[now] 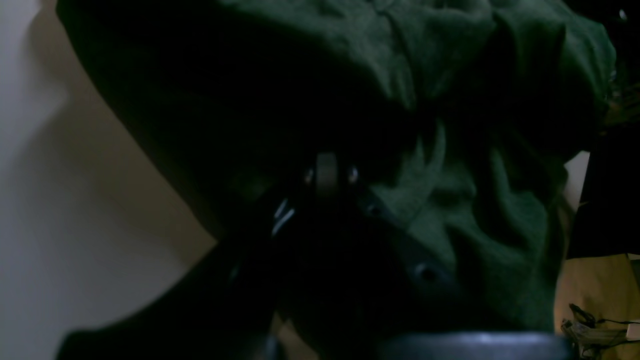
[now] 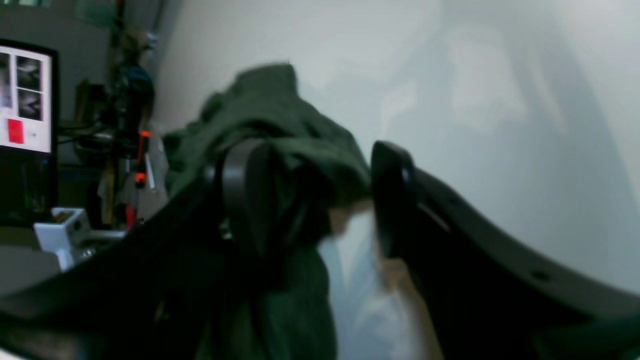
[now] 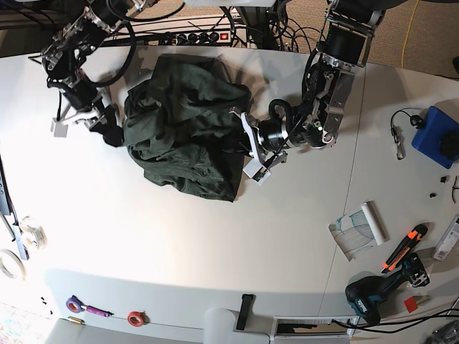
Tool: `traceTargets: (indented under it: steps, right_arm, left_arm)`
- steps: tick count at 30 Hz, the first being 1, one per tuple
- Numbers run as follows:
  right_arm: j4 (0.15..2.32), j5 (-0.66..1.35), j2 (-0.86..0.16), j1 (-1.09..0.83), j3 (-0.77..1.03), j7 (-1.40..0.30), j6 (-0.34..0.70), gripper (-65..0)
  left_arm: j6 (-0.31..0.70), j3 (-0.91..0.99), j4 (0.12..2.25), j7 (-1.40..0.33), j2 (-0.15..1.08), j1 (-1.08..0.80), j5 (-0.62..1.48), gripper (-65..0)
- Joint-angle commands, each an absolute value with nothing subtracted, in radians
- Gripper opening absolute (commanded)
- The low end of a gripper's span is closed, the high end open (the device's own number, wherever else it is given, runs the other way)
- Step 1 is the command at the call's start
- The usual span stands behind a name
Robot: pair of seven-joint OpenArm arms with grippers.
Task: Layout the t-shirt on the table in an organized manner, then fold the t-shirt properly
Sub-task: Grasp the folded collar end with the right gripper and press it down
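A dark green t-shirt (image 3: pixel 183 125) lies crumpled in a heap on the white table (image 3: pixel 215 236), back and centre-left. My left gripper (image 3: pixel 245 143) is at the heap's right edge. In the left wrist view its dark fingers (image 1: pixel 295 210) converge inside the folds of the shirt (image 1: pixel 450 210), shut on cloth. My right gripper (image 3: pixel 113 133) is at the heap's left edge. In the right wrist view its two fingers (image 2: pixel 245 190) stand well apart around the gripper's centre (image 2: pixel 320 200). The shirt (image 2: pixel 280 125) lies behind the left finger and hangs into the gap.
A power strip (image 3: pixel 193 36) and cables run along the back edge. At the right are a blue box (image 3: pixel 437 136), a paper roll (image 3: pixel 358 226), an orange knife (image 3: pixel 401 247) and a drill (image 3: pixel 373 294). Tape rolls (image 3: pixel 11 265) sit at the left edge. A monitor (image 2: pixel 25 95) stands beyond the table.
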State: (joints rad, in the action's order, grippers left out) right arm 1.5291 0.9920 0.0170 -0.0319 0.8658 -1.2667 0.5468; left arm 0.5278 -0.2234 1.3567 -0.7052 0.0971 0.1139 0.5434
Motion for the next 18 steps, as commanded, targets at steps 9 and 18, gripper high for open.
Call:
traceTargets:
  steps: [9, 18]
  right_arm:
    - [1.528, 0.989, 0.001, -0.014, 0.713, -1.223, 0.569, -44.4]
    - [1.605, 1.098, 0.004, -0.008, 0.684, -1.286, 0.682, -65.0]
  left_arm:
    - [0.524, -0.227, 1.357, -0.766, 0.101, 0.111, 0.509, -65.0]
    - [0.523, -0.227, 1.357, -0.77, 0.101, 0.111, 0.509, -65.0]
